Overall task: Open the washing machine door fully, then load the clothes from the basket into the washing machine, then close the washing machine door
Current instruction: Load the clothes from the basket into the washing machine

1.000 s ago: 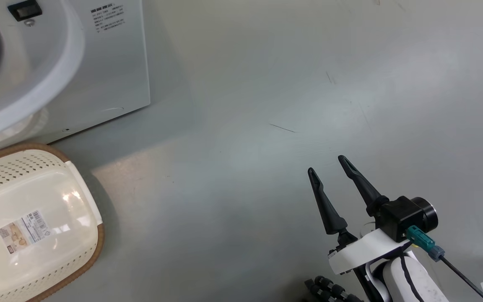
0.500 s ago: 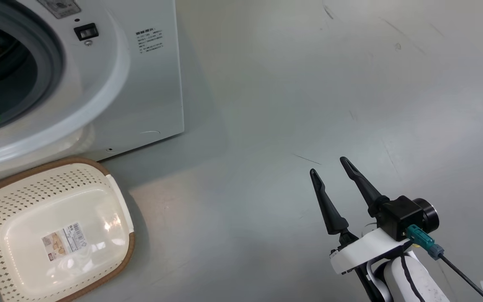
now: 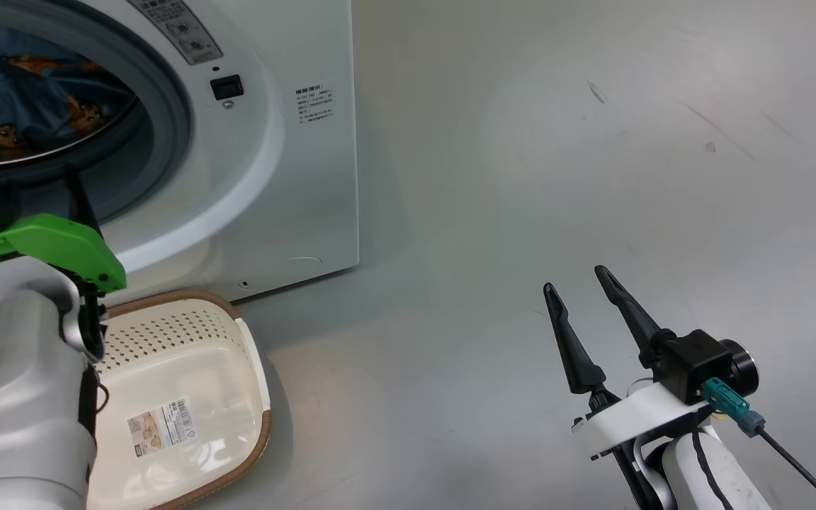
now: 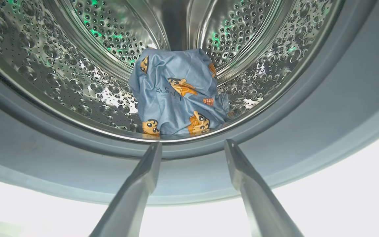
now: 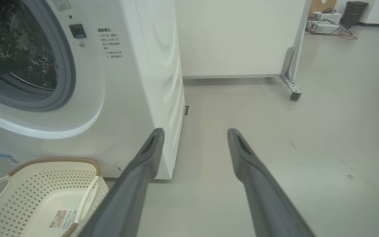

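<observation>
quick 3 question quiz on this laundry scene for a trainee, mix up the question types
1. True or false: the basket holds a garment.
2. Where does the blue garment lie? A on the floor, B in the drum, C in the basket.
3. Fill in: the left gripper is ___ (open or shut).

Key: 1 false; 2 B; 3 open.

I'm in what looks like a lab, not a home: washer [image 5: 137, 82] on bare grey floor [image 5: 308, 138], wheeled white partition [image 5: 235, 36], boxes [image 5: 322, 28] and cables [image 5: 346, 35] beyond
</observation>
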